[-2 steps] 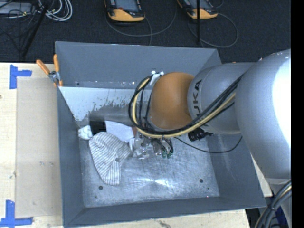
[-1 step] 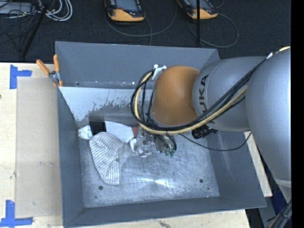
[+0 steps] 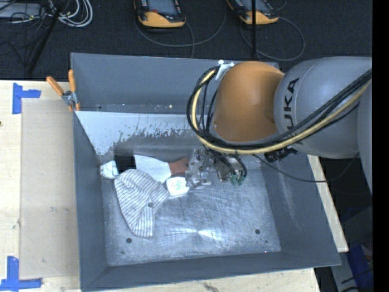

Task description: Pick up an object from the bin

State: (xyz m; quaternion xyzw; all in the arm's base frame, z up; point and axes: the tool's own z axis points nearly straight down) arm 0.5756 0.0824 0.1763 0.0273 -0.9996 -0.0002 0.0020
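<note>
1. Grey metal bin [image 3: 231,224], seen from above, with sloping walls and a scuffed floor; behind it, on dark ground, lie two orange-and-black handheld devices [image 3: 159,10].
2. From the right the silver arm [image 3: 322,108] reaches in over the bin's far half, its wrist under a rounded orange cover [image 3: 246,102] looped with black-and-yellow cables [image 3: 200,123].
3. Below that cover the pincer [image 3: 197,174] hangs low, close to the bin floor near the foot of the far wall.
4. Whether the pincer is open or shut cannot be told: its tip is a tangle of small metal parts, and nothing can be seen held in it.
5. Just to the pincer's left and a little nearer the camera lies a small white rounded thing [image 3: 176,187], the closest loose piece; whether the two touch cannot be told.
6. Left of the pincer and slightly farther back sits a brown piece [image 3: 180,165], partly hidden.
7. Farther left, a flat white sheet [image 3: 152,166] lies against a black block [image 3: 124,162], and beyond those is a crumpled white wad [image 3: 109,170].
8. Left of the pincer and nearer the camera, a grey-and-white striped cloth [image 3: 141,204] is bunched on the floor, its upper edge beside the small white rounded thing.
9. To the pincer's right and towards the camera, the bin floor is bare metal.
</note>
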